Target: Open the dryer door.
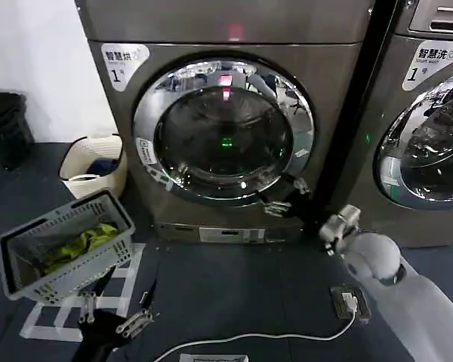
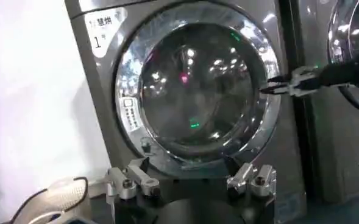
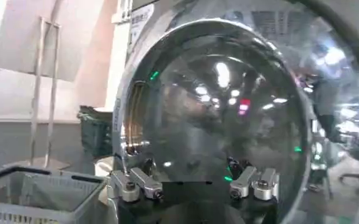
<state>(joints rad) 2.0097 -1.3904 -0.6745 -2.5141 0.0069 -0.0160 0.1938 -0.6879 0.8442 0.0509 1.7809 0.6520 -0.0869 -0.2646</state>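
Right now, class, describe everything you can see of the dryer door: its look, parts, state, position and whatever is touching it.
The dryer door is round, with a wide, shiny chrome-like ring around a dark, domed glass window that reflects room lights. A small label sits on the ring's left side. It is shut, flat against the grey machine front. The right gripper is at the ring's lower right edge, fingers open; whether it touches cannot be told. The left gripper is held up in front of the machine, open, well clear.

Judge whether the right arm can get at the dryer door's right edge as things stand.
Probably yes: the right gripper already sits at the dryer door's lower right rim, fingers open, with nothing between them.
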